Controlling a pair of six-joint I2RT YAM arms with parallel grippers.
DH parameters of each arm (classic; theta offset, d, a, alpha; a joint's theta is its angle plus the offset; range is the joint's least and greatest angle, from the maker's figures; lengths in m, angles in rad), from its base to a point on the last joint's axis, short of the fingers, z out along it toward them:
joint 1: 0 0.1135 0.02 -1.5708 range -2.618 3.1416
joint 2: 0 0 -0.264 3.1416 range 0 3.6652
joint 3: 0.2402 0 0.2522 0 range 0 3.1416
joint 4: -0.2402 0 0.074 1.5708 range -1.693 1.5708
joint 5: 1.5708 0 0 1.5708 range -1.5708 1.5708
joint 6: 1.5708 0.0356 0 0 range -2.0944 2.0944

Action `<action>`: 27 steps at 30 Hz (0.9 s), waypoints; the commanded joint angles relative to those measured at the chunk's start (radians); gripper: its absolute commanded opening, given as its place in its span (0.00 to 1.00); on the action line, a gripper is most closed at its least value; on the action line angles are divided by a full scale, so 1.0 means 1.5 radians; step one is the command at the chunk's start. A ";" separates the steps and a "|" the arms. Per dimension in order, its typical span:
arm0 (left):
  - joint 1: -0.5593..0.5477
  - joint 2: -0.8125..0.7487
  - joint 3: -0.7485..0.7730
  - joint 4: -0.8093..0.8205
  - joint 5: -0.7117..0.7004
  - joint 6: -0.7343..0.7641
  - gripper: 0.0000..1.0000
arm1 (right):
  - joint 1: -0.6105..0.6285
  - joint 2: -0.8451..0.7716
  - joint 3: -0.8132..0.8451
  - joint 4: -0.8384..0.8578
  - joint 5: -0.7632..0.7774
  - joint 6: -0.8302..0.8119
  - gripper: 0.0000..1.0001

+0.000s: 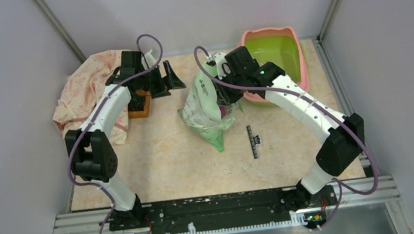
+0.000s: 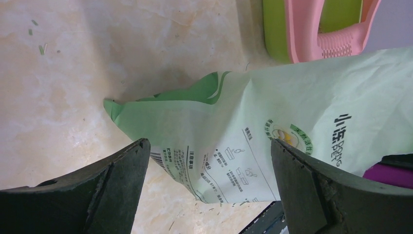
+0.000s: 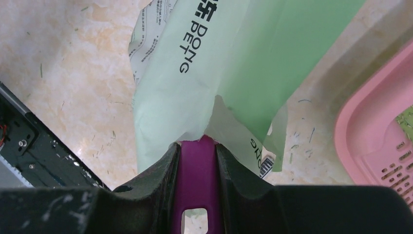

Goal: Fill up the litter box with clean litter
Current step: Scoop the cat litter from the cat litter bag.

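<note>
Marbled beige tabletop (image 1: pixel 168 157) fills the grey-walled cell, and the litter box (image 1: pixel 268 30) sits at about one o'clock in the top view, with a lime-green basin inside a pink rim. Just beside it, at its nine o'clock, lies the light green printed bag (image 1: pixel 204 108). The right gripper (image 3: pixel 196 146) is clamped on a purple scoop (image 3: pixel 195 185) whose far end is hidden under the bag's torn edge, while the left gripper (image 2: pixel 209 142) hangs above the bag with its jaws spread wide, holding nothing. Farther out at ten o'clock lies a pink cloth (image 1: pixel 81 96), with a small brown tray (image 1: pixel 140 108) against it.
</note>
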 commanded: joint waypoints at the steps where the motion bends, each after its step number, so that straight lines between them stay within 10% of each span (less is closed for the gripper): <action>1: -0.001 0.005 -0.025 0.021 -0.017 0.006 0.99 | 0.022 0.040 0.014 -0.002 -0.034 0.002 0.00; 27: 0.001 0.004 -0.059 0.007 -0.056 0.011 0.99 | 0.166 -0.178 -0.671 0.801 0.197 0.113 0.00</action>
